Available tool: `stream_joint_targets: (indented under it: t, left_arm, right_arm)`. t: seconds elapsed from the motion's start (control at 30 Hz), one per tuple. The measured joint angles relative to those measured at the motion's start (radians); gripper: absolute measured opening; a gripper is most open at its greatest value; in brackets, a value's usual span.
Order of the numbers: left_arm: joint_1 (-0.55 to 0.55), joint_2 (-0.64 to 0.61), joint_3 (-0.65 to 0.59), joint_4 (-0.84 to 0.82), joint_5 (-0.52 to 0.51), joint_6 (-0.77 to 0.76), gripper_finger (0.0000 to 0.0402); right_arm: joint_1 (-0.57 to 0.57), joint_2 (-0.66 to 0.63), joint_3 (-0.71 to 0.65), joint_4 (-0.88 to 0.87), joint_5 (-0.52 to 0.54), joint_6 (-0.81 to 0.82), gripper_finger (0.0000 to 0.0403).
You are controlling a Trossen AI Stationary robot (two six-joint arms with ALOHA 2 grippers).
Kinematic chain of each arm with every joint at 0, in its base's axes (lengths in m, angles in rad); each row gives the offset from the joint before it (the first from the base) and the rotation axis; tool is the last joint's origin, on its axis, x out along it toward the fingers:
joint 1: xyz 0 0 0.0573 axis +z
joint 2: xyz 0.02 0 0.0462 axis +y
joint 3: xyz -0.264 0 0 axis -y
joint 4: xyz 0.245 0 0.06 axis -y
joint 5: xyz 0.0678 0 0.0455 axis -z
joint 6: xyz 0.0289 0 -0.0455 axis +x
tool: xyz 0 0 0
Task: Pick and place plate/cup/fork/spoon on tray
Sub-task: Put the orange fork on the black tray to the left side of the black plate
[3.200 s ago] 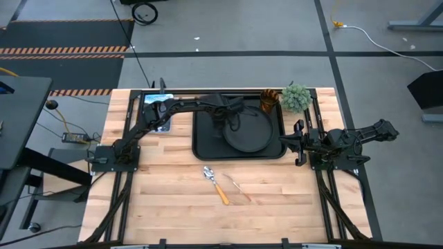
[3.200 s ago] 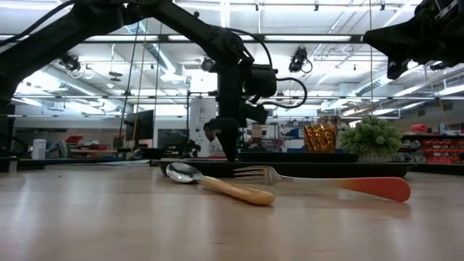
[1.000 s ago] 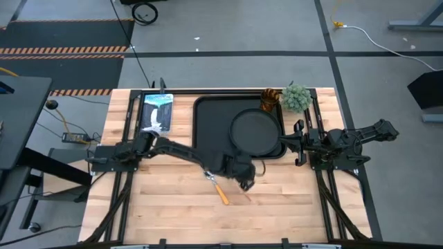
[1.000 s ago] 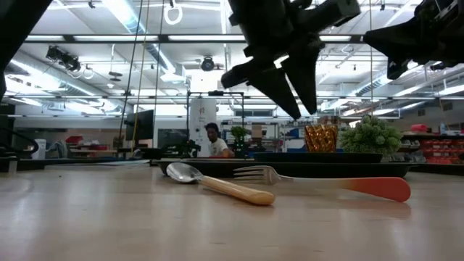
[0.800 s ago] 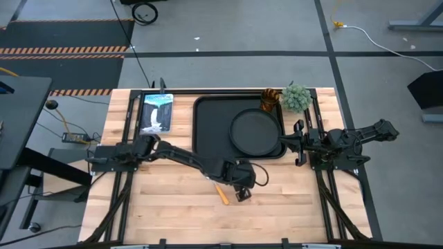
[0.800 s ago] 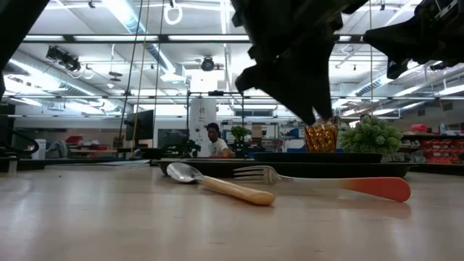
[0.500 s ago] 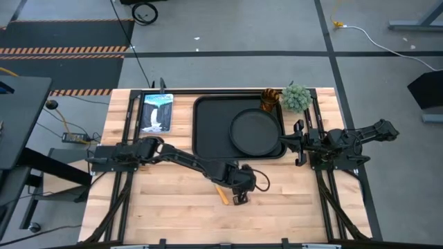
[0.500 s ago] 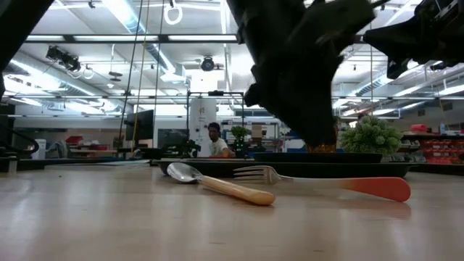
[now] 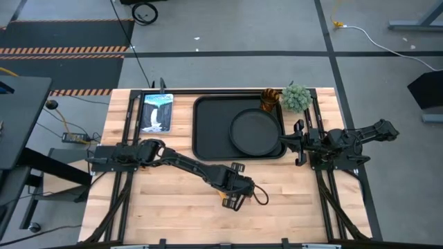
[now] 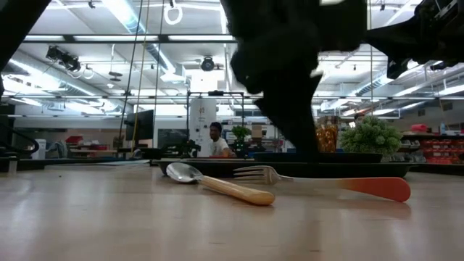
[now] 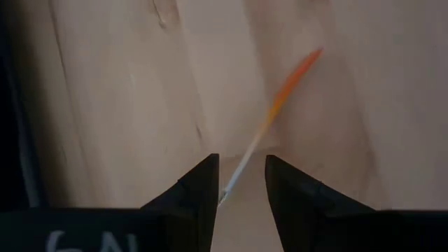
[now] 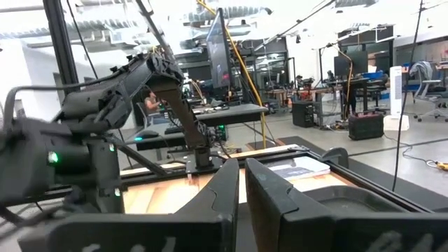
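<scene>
The fork (image 11: 276,105) lies flat on the wooden table, red-orange handle (image 10: 377,188) toward the right edge. My left gripper (image 11: 238,175) hangs open just above it, fingers pointing down on either side of its thin silver neck; in the high view this gripper (image 9: 234,196) covers the fork. Beside the fork lies the spoon (image 10: 217,185). The black plate (image 9: 255,131) rests on the black tray (image 9: 208,131), with the amber cup (image 9: 268,101) at the tray's far right corner. My right gripper (image 12: 241,175) waits shut at the table's right edge.
A small green plant (image 9: 296,97) stands at the far right beside the cup. A blue-white card (image 9: 157,112) lies left of the tray. Bare wood spreads along the near edge. A person (image 10: 215,141) shows far off in the room behind.
My left gripper has moved from over the middle of the tray toward the table's near edge and come down over the fork, ending with its fingers astride the fork's neck. Fork, spoon and cup have stayed where they were; the plate has shifted a little to the right on the tray.
</scene>
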Motion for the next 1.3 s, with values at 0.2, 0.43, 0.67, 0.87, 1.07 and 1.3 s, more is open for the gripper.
stream_joint_targets:
  t: [0.2, 0.43, 0.67, 0.87, 1.07, 1.3]
  left_arm:
    - [0.001, 0.037, -0.002, -0.006, -0.014, 0.095, 0.0126]
    - [0.002, 0.039, -0.002, -0.033, -0.024, 0.105, 0.0121]
    - [0.002, 0.04, -0.002, -0.061, -0.002, 0.115, 0.0072]
    - [0.005, 0.04, -0.002, -0.074, -0.002, 0.153, 0.0022]
    - [0.005, 0.04, -0.001, -0.079, -0.003, 0.164, 0.0008]
    - [0.008, 0.019, 0.013, -0.122, -0.045, 0.189, 0.0004]
  right_arm:
    - [0.0, 0.0, 0.0, 0.004, 0.0, 0.0, 0.0034]
    - [0.0, 0.0, 0.0, 0.017, 0.0, 0.0, 0.0034]
    - [0.0, 0.0, 0.0, 0.018, 0.0, 0.0, 0.0034]
    - [0.0, 0.0, 0.0, 0.018, 0.0, 0.0, 0.0034]
    - [0.0, 0.0, 0.0, 0.018, 0.0, 0.0, 0.0034]
    - [0.0, 0.0, 0.0, 0.018, 0.0, 0.0, 0.0034]
